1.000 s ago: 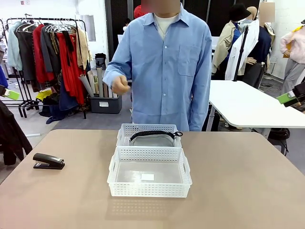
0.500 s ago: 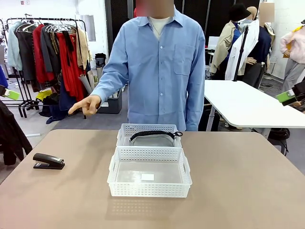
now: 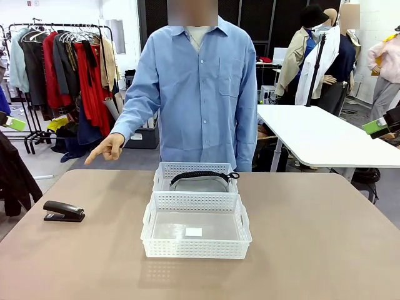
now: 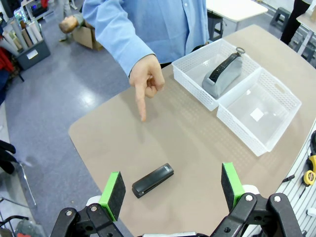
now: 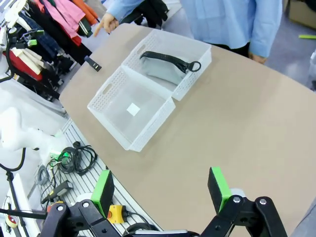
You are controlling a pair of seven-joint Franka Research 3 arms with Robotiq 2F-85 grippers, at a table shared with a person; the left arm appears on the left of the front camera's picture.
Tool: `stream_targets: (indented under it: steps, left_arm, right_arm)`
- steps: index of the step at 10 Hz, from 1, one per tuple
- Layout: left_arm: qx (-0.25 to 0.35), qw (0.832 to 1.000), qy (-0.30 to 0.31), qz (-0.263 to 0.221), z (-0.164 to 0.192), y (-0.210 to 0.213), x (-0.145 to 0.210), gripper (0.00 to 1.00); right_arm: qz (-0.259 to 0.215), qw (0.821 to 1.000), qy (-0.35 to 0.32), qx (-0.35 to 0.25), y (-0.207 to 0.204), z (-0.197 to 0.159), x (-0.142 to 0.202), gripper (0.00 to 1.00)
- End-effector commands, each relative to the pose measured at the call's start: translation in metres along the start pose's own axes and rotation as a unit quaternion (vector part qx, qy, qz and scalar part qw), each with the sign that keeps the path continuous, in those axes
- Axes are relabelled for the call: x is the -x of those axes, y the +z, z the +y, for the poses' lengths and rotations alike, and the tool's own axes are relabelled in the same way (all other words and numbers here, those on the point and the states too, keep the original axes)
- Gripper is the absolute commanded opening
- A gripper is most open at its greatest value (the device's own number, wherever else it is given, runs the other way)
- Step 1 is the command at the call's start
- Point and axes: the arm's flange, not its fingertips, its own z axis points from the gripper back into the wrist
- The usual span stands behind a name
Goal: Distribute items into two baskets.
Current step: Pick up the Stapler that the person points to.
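Note:
Two white perforated baskets stand end to end in the table's middle. The far basket [image 3: 164, 172] holds the grey pouch [image 3: 200, 184] with its black strap. The near basket [image 3: 147, 232] has nothing in it but a small white label. The black stapler [image 3: 63, 211] lies on the table at the left edge. The person's hand [image 3: 107, 149] points down toward the stapler's side. High above the stapler [image 4: 152, 180], my left gripper [image 4: 171, 190] is open. My right gripper [image 5: 160, 189] is open above the table, well back from the baskets [image 5: 114, 109].
The person in a blue shirt [image 3: 197, 94] stands at the far edge behind the baskets. A clothes rack [image 3: 62, 69] and a white table [image 3: 325, 140] are beyond. Cables and tools lie on a slatted rail [image 5: 74, 153] beside the table.
The person's arm has come down from a raised fist to an outstretched hand pointing toward the left of the table. Baskets, pouch and stapler have not moved.

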Motion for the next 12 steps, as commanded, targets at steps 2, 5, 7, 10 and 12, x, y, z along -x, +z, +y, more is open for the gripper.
stream_targets:
  steps: [2, 5, 7, 10, 12]
  left_arm:
    - [0.007, 1.0, -0.004, -0.01, 0.001, 0.0, -0.001, 1.0]
    - [0.007, 1.0, -0.004, -0.01, 0.001, 0.0, -0.001, 1.0]
    - [0.0, 1.0, 0.0, 0.0, 0.0, 0.0, 0.0, 1.0]
    - [0.023, 0.998, -0.042, 0.045, 0.029, -0.007, -0.022, 1.0]
    - [0.041, 0.989, -0.089, 0.11, 0.048, -0.022, -0.036, 1.0]
  right_arm:
    - [0.001, 1.0, 0.002, 0.001, 0.0, 0.0, 0.0, 1.0]
    - [0.001, 1.0, 0.002, 0.001, 0.0, 0.0, 0.0, 1.0]
    - [0.001, 1.0, 0.002, 0.001, 0.0, 0.0, 0.0, 1.0]
    - [0.001, 1.0, 0.002, 0.001, 0.0, 0.0, 0.0, 1.0]
    - [0.001, 1.0, 0.002, 0.001, 0.0, 0.0, 0.0, 1.0]
